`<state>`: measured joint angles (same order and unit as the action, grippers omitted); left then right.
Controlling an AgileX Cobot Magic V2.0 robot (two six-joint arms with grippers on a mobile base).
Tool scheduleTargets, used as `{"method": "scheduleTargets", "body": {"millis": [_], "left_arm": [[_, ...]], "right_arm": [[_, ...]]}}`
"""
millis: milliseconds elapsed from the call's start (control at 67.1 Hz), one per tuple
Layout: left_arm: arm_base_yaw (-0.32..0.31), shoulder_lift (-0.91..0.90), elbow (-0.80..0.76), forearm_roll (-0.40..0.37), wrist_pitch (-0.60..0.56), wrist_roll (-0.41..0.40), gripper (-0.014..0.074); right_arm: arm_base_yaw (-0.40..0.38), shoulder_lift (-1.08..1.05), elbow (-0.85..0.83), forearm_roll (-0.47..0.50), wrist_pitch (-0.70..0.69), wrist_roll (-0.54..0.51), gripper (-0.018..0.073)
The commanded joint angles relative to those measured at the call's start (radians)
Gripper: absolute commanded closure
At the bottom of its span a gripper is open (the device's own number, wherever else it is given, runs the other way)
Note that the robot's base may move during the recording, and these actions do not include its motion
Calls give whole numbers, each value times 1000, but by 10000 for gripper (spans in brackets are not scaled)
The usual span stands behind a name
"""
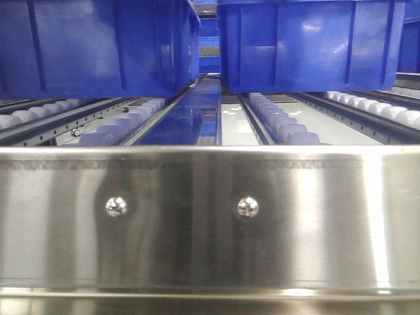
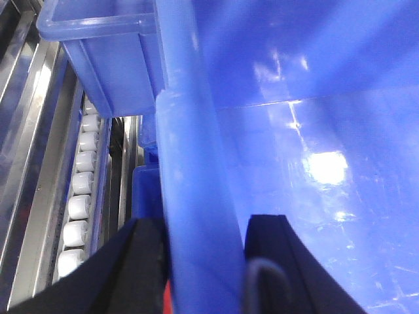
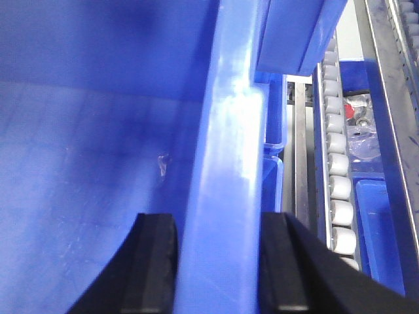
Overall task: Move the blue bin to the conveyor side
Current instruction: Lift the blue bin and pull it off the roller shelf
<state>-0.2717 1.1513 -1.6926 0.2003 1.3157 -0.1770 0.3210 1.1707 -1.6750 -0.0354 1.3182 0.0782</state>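
The left fingers (image 2: pixel 134 275) and right fingers (image 3: pixel 154 261) clamp opposite side walls of the blue bin (image 2: pixel 314 196), seemingly to carry it level by the rollers (image 2: pixel 80 206), the conveyor side in view.

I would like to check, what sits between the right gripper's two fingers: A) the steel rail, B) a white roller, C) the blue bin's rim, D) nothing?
C: in the right wrist view, the right gripper has one black finger on each side of the rim of the blue bin.
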Motion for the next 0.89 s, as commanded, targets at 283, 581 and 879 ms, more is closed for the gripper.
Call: {"method": "scheduleTargets", "body": {"millis": [283,581,879], "left_arm": [[-12,-13,-24,-29,-95,11,614],[-12,-13,-24,-29,-95,11,614],[-12,-13,-24,-29,-95,11,614]], "right_arm": [[1,-14,-20,11,-97,-22,636],[1,-14,-20,11,-97,-22,636],[1,-14,-20,11,-97,-22,636]]}}
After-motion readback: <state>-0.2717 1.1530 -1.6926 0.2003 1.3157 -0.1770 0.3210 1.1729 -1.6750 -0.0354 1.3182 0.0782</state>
